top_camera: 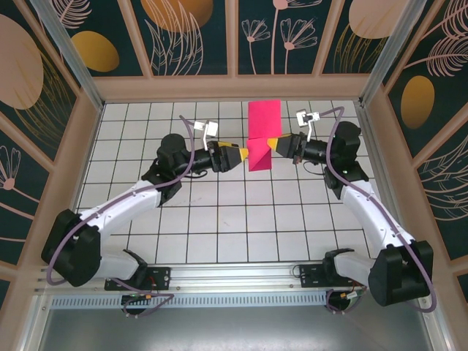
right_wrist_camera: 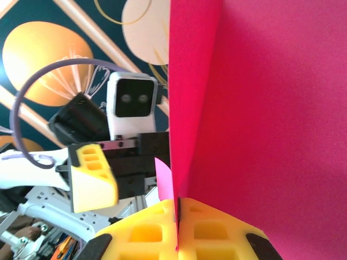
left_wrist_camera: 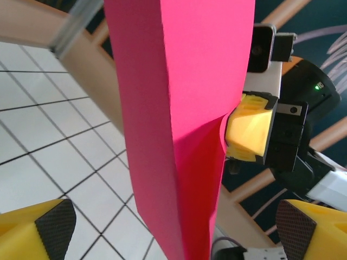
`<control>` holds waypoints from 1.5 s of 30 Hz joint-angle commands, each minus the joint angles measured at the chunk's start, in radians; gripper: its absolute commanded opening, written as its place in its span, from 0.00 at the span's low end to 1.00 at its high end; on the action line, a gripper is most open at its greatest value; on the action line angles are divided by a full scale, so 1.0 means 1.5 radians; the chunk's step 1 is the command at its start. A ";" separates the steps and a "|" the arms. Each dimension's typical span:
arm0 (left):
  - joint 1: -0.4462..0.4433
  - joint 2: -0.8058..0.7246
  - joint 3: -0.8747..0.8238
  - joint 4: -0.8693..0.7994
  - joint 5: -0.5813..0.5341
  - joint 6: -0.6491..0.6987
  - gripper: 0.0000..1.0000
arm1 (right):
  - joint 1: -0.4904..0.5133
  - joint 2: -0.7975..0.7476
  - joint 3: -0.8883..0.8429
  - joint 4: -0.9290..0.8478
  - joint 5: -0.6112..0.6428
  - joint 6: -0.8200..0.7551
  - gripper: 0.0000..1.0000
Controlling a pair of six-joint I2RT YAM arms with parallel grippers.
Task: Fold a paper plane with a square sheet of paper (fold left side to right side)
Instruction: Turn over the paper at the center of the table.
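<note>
L gripper [top_camera: 240, 155]: jaws spread wide, nothing pinched. It is seen just left of the paper, over the table's [top_camera: 219, 219] far-centre tiles.
L pads [left_wrist_camera: 54, 230]: in the left wrist view the paper's lower part is seen between them, clear of both.
Paper: the square sheet of paper [top_camera: 263, 121] is seen as a narrow magenta strip w/ one long crease. It is lifted near the middle of the table's far edge. Whether its lower end touches the tiles can't be told.
R gripper [top_camera: 273, 142]: fingers pressed together on the strip's right edge at approx. mid-length. A small buckle is seen at the pinch, and the strip is carried by this grip alone.
Step (judged): a hand-over or re-grip in mid-air, w/ the L side free and the R side holding.
How to do it well (judged): the R pinch should be kept firm and level so the crease isn't twisted. The L jaws should be centred over the left edge before closing, w/ the pads square to the paper, and closed gently. Both layers should be caught together, edges matched.
Risk (judged): thin paper sags. An off-centre closing could add a stray crease, and a pull from one side could tear it at the buckle.
</note>
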 commanded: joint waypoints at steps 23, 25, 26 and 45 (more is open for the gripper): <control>-0.015 0.032 -0.002 0.133 0.055 -0.073 0.05 | 0.025 -0.017 0.013 0.011 0.001 0.000 0.12; -0.015 0.026 0.005 0.081 0.031 -0.041 0.02 | 0.014 -0.025 0.017 -0.046 0.023 -0.032 0.22; -0.015 0.022 0.010 0.041 0.011 -0.017 0.00 | 0.007 -0.031 0.022 -0.092 0.042 -0.056 0.29; -0.229 0.277 0.380 -1.076 -0.947 0.023 0.00 | -0.102 -0.115 -0.064 -0.513 0.695 -0.155 0.62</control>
